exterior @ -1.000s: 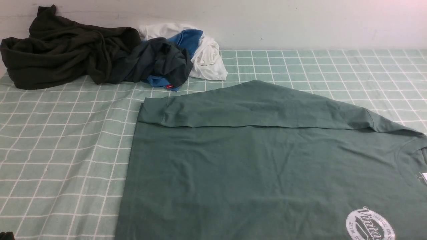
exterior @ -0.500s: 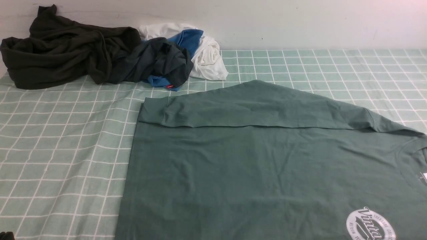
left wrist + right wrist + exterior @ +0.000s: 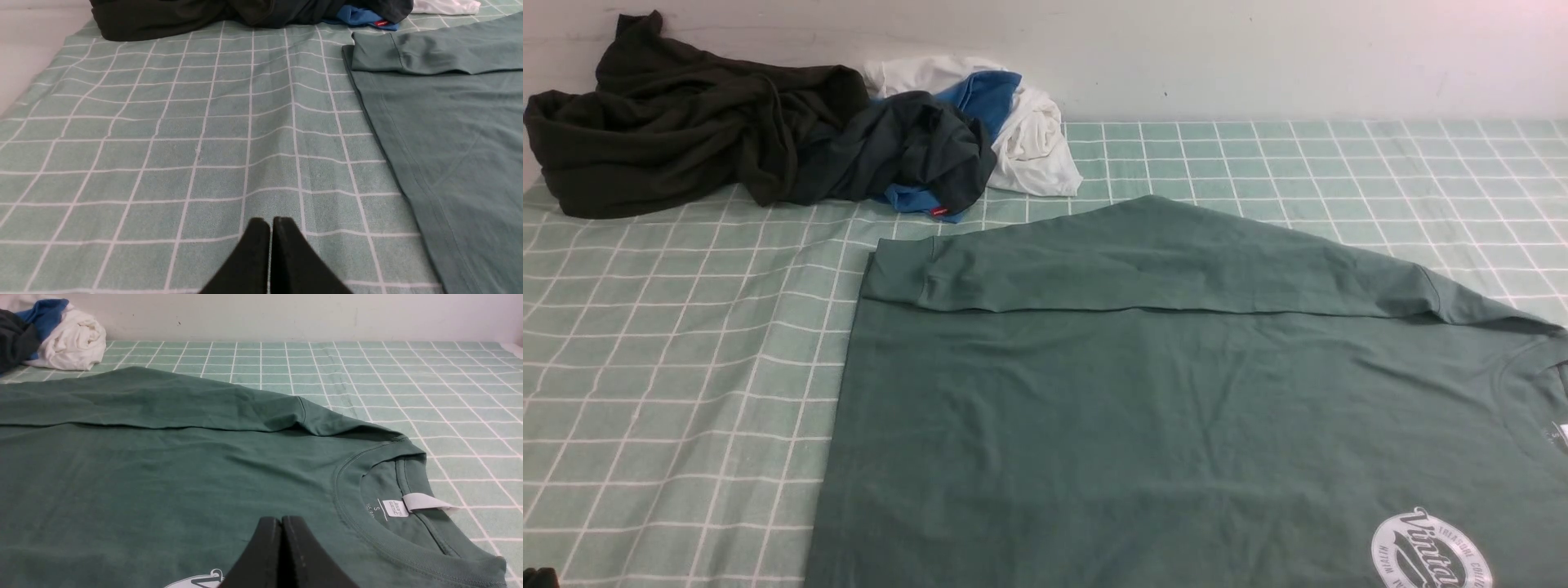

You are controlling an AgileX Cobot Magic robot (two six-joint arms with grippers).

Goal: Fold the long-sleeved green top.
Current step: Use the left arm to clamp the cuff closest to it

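The green long-sleeved top [image 3: 1160,425] lies flat on the checked cloth, neck to the right, hem to the left. Its far sleeve [image 3: 1143,261] is folded across the body, cuff [image 3: 894,273] at the hem side. The white "Vintage" logo [image 3: 1429,559] shows near the front right. My left gripper [image 3: 271,222] is shut and empty over bare cloth beside the hem edge [image 3: 392,134]. My right gripper [image 3: 281,520] is shut and empty over the chest [image 3: 163,490], close to the ribbed neck [image 3: 367,522] and white label [image 3: 421,502]. Only the tips of my left gripper show in the front view, at the bottom left corner.
A very dark olive-black garment [image 3: 678,122] is heaped at the back left, with a dark grey, blue and white pile [image 3: 980,131] beside it. The pale mint grid cloth [image 3: 670,359] covers the table. A wall stands behind.
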